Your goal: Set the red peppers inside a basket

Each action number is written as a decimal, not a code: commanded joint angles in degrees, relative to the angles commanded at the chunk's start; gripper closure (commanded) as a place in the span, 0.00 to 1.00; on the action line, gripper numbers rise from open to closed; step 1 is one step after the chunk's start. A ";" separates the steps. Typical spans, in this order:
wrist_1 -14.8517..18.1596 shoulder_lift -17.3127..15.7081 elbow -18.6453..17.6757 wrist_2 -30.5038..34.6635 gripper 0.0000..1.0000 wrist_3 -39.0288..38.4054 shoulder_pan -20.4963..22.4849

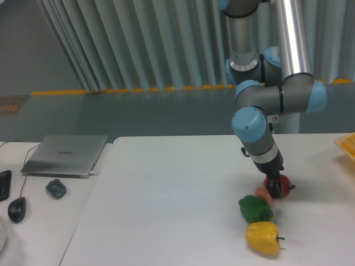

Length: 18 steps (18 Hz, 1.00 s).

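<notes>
Gripper (277,188) moved sideways over the red pepper (283,184) near the bench's (166,194) right edge; whether its fingers grip the fruit cannot be told. Just beside the pepper lie a small orange fruit (263,193), a green pepper (254,208) and a yellow pepper (263,238) (toward the front edge). Basket (346,145) corner at the far right.
</notes>
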<state>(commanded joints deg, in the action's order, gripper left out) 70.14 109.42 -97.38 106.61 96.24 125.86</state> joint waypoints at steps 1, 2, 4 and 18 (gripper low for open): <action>0.09 0.00 0.00 0.53 0.00 0.09 0.00; 0.09 0.09 -0.35 0.70 0.00 0.09 0.00; 0.00 0.44 -0.88 0.79 0.00 -0.09 -0.09; -0.61 1.85 -0.88 1.85 0.72 -0.79 -0.27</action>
<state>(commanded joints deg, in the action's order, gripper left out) 69.52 111.27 -98.26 108.46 95.45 125.59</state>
